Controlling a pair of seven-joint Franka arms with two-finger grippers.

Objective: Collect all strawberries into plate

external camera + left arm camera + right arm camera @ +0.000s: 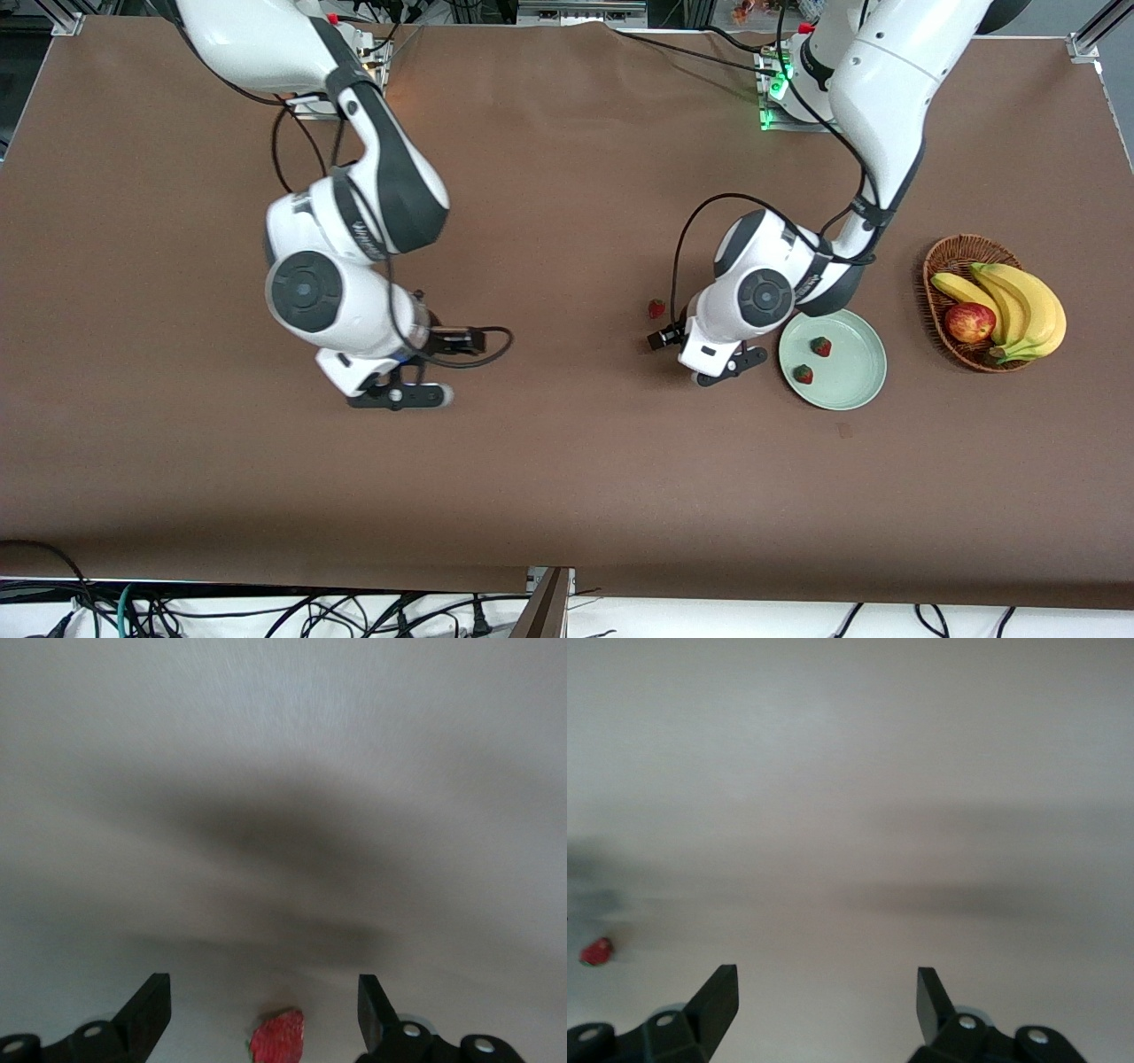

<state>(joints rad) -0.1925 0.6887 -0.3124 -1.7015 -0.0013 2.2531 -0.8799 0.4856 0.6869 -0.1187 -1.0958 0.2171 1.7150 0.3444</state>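
Strawberries number three: two (822, 346) (803, 374) lie apart in the single pale green plate (858, 383), and a third (656, 308) sits on the bare bench (567, 478), farther from the front camera than the plate. Each is small and red with a dark leafy top. The left tool (732, 364) hangs low just beside the plate, fingers wide and empty. The right tool (400, 395) hovers toward its own end, likewise wide apart.

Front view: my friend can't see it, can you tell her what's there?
Two strawberries lie in the plate; a third lies on the table. The left claw hangs open beside the plate; the right claw is open too.
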